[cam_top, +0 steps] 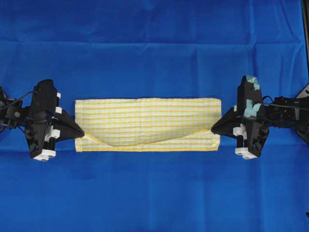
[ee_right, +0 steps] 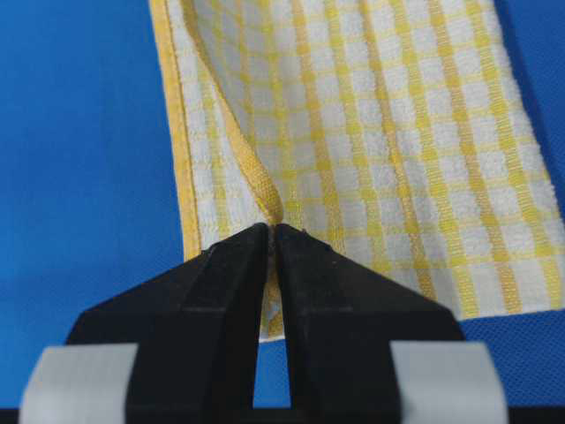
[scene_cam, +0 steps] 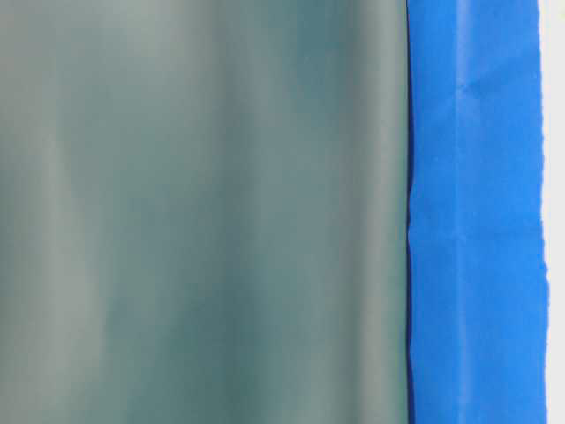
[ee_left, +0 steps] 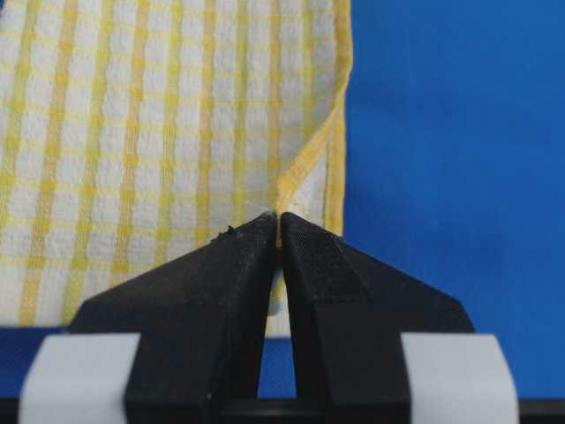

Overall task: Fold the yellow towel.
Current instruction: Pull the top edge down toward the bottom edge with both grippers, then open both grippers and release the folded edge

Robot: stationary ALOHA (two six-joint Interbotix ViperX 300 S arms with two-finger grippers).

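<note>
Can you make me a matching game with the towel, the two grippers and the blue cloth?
Things:
1. yellow towel
2. left gripper
3. right gripper
4. blue cloth

Descriptions:
A. pinches the towel's right end
B. covers the whole table
C. lies folded in a long strip
D. pinches the towel's left end

Pairs: 1-C, 2-D, 3-A, 4-B

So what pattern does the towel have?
The yellow towel has fine yellow-and-white checks with a yellow hemmed border, clearest in the left wrist view.
</note>
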